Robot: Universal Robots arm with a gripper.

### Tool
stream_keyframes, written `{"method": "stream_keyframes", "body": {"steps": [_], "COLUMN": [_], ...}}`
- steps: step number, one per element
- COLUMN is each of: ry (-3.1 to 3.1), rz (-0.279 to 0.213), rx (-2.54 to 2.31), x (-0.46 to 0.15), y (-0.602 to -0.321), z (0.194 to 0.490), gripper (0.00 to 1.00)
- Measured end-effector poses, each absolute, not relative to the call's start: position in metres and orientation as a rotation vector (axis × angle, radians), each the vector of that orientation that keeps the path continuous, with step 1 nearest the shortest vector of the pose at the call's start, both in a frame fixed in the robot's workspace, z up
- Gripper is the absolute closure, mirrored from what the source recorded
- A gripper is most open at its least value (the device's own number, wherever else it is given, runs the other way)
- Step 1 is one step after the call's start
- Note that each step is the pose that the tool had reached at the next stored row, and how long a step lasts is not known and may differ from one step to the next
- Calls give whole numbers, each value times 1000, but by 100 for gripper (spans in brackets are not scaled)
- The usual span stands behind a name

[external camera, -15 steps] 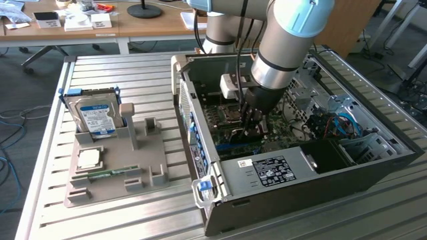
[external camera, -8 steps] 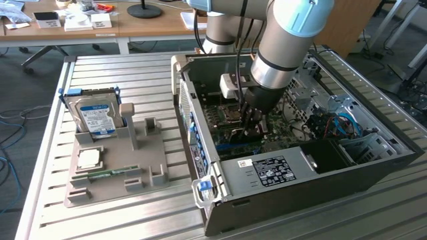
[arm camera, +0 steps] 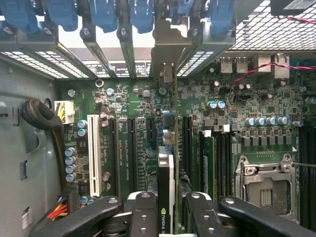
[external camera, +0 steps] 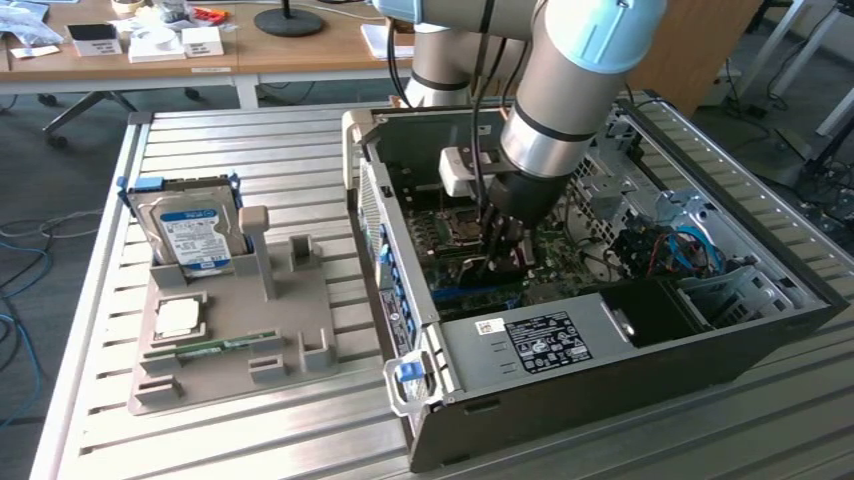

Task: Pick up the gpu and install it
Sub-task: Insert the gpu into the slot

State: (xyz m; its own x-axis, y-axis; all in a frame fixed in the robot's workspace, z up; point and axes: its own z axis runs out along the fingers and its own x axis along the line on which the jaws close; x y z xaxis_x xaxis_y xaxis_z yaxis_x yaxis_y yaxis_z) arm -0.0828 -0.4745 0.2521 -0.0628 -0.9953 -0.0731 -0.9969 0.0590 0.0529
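Note:
In the wrist view the gpu (arm camera: 166, 168) stands edge-on between my gripper's (arm camera: 168, 210) two black fingers (arm camera: 143, 212), its black block with a green logo facing the camera. Its silver end bracket (arm camera: 165, 49) rests against the rear slot openings of the case. The card hangs directly over a long black slot on the green motherboard (arm camera: 133, 148); whether it is seated I cannot tell. In the exterior view the gripper (external camera: 497, 262) reaches down into the open computer case (external camera: 747, 330), shut on the dark card (external camera: 483, 270).
Left of the case a grey holder (external camera: 300, 330) carries a silver hard drive (external camera: 196, 232), a processor chip (external camera: 178, 318) and a narrow memory stick (external camera: 214, 347). Inside the case are a power supply (external camera: 547, 340), the processor socket (arm camera: 264, 185), a white slot (arm camera: 94, 155) and blue latches (arm camera: 103, 12).

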Motion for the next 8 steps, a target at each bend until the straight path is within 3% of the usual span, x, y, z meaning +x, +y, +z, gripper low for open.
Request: {"method": "stream_keyframes", "body": {"steps": [8], "ry": [2274], "rz": [138], "rx": [-2139], "x": [-83], "y": [-474], "z": [252], "gripper": [73]}}
